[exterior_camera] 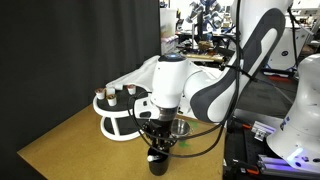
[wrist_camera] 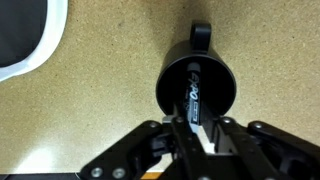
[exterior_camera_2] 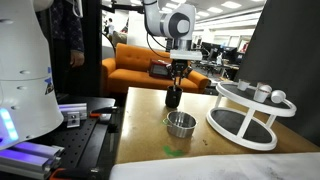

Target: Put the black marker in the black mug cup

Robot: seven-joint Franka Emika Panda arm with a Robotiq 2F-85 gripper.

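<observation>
The black mug cup [wrist_camera: 168, 92] stands on the wooden table, handle [wrist_camera: 201, 34] pointing away; it also shows in both exterior views [exterior_camera: 157, 164] [exterior_camera_2: 173, 99]. My gripper [wrist_camera: 193, 126] hangs straight above it [exterior_camera: 157, 146] [exterior_camera_2: 176, 82]. Its fingers are closing on the black marker [wrist_camera: 192, 96], which points down into the mug's opening. The marker's white lettering shows against the dark inside. Its lower end is hidden inside the mug. The marker's pale upper end shows at the mug's rim in the first exterior view.
A shiny metal cup [exterior_camera_2: 180, 123] [exterior_camera: 181, 128] stands beside the mug. A white round rack [exterior_camera_2: 245, 115] [exterior_camera: 118, 116] with small objects on top sits further along the table; its rim shows in the wrist view [wrist_camera: 25, 45]. The table edge lies near the mug [exterior_camera: 120, 172].
</observation>
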